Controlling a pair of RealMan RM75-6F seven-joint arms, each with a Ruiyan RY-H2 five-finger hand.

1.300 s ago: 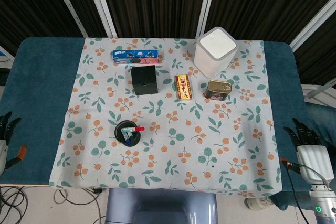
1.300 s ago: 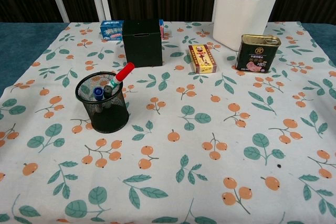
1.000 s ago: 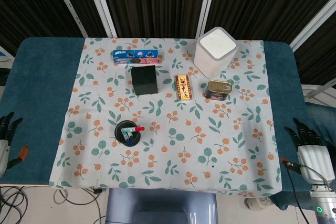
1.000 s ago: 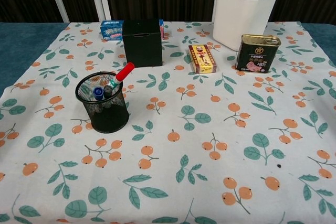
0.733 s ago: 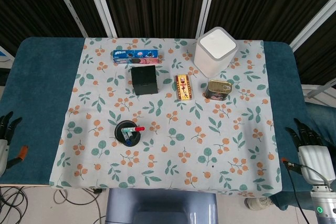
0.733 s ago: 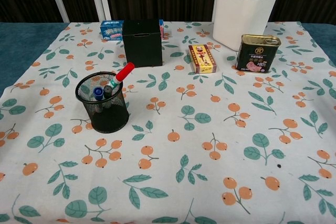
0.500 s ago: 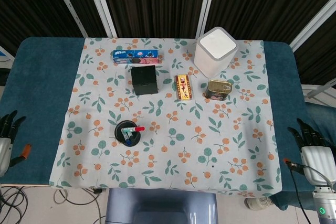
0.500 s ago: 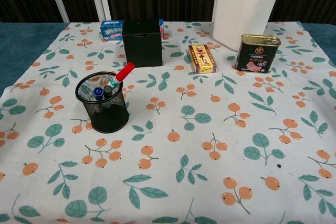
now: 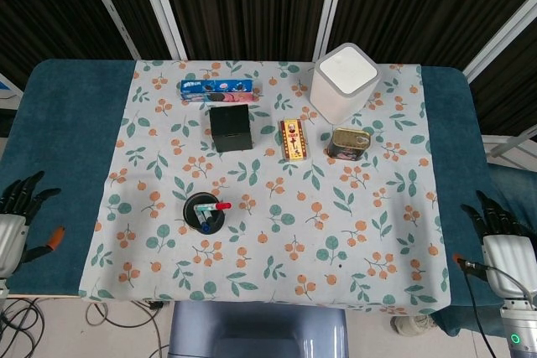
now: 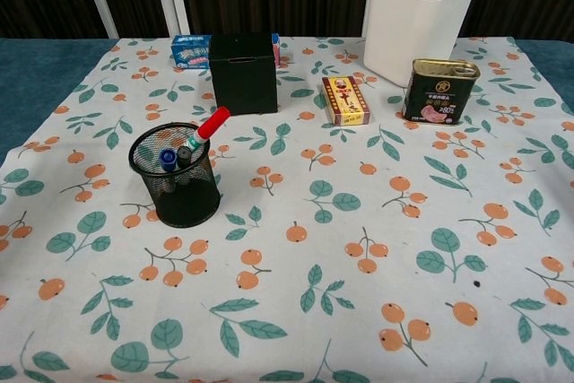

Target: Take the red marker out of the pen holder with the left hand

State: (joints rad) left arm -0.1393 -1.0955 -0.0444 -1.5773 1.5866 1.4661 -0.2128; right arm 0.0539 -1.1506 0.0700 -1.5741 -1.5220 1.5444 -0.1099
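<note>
**Red marker not yet reached**

Black fingers point(image 9: 25, 189) of the left hand point(image 9: 15, 225) are spread, holding nothing, over the desk's point(image 9: 67, 123) blue left part; the right hand point(image 9: 502, 245) waits likewise spread over the blue right part. Nothing of the task looks done: the red marker point(image 10: 213, 123) leans in the pen holder point(image 10: 176, 177) near the front-left, well apart from both hands. Reach, grasp and lift remain.
</note>
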